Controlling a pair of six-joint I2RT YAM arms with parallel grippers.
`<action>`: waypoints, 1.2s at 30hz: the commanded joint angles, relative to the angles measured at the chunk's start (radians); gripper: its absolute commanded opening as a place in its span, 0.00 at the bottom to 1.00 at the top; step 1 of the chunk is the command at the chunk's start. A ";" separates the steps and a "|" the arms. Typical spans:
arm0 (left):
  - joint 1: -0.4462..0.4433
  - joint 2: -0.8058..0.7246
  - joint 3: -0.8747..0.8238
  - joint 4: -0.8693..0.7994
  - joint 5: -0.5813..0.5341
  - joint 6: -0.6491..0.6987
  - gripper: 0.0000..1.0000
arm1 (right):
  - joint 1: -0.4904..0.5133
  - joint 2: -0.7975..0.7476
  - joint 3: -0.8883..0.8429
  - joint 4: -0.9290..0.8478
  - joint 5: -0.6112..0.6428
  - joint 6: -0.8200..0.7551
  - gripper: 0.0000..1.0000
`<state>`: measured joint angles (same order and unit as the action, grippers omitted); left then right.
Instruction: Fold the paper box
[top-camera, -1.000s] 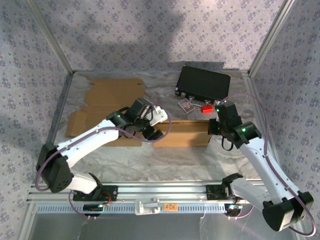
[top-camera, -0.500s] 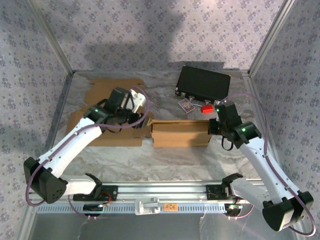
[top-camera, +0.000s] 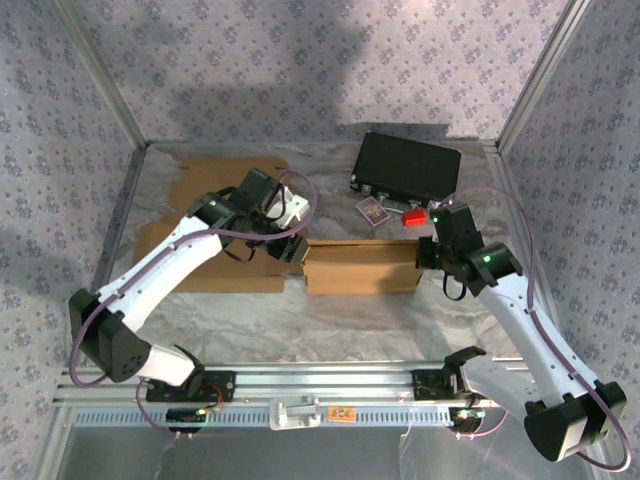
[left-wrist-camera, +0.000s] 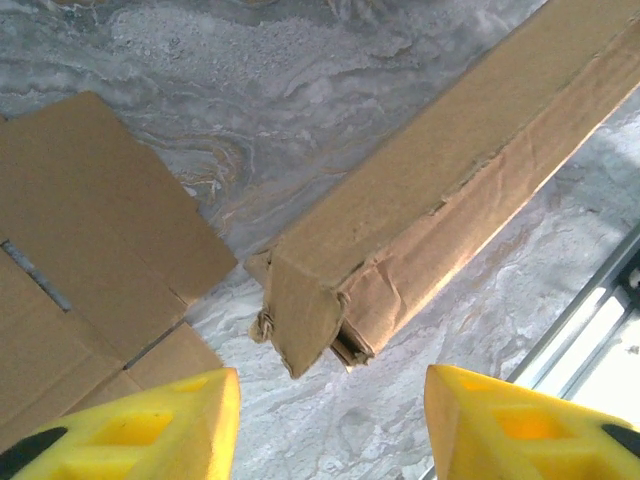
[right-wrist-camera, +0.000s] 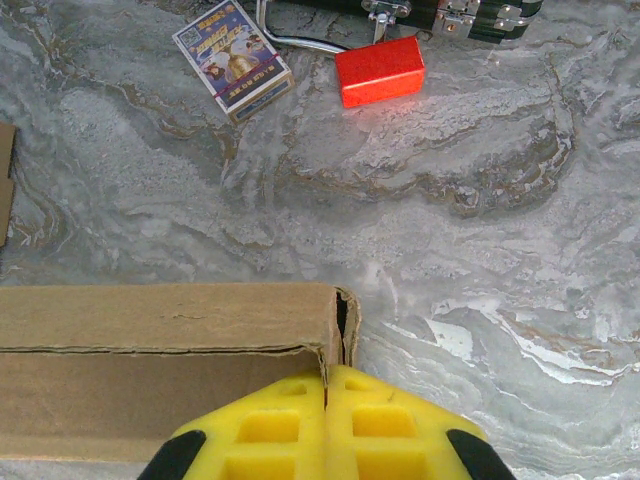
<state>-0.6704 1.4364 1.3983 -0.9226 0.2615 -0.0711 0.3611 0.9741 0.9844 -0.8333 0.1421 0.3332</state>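
The paper box (top-camera: 360, 266) lies near the middle of the desk (top-camera: 340, 322) as a long, narrow brown cardboard box with raised sides, its length running left to right between the two arms. The left gripper (top-camera: 287, 247) hovers at the box's left end; in the left wrist view its yellow fingers (left-wrist-camera: 135, 425) stand apart with only bare marbled surface between them, so it is released and grasping nothing. That end of the box (left-wrist-camera: 335, 300) is crumpled, with a small flap bent across the opening and torn edges along the upper seam. Just to the left lies a flat cardboard sheet (top-camera: 215, 195), unfolded, part of it passing under the left arm. The right gripper (top-camera: 426, 256) sits at the box's right end. In the right wrist view, its two fingers (right-wrist-camera: 270, 425) are clenched together with no gap between them, and their tips touch the corner where the end flap (right-wrist-camera: 346, 322) stands slightly away from the box's side. Whether a thin edge of cardboard is caught between them cannot be told from this angle. Beyond the box, towards the far side of the desk, a small pack of cards (right-wrist-camera: 233, 58) and a red block (right-wrist-camera: 380, 70) lie near each other, just in front of a black case (top-camera: 405, 166).
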 joint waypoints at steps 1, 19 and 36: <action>-0.017 0.014 0.042 -0.035 -0.026 0.046 0.51 | -0.004 0.005 0.013 -0.022 -0.014 0.010 0.00; -0.044 0.059 0.053 -0.018 -0.101 0.075 0.21 | -0.010 0.009 0.013 -0.016 -0.024 0.012 0.00; -0.064 0.085 0.078 -0.033 -0.083 -0.021 0.00 | -0.009 0.005 0.003 -0.009 -0.026 0.018 0.00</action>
<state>-0.7223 1.5078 1.4296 -0.9344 0.1638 -0.0544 0.3546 0.9760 0.9844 -0.8299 0.1314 0.3336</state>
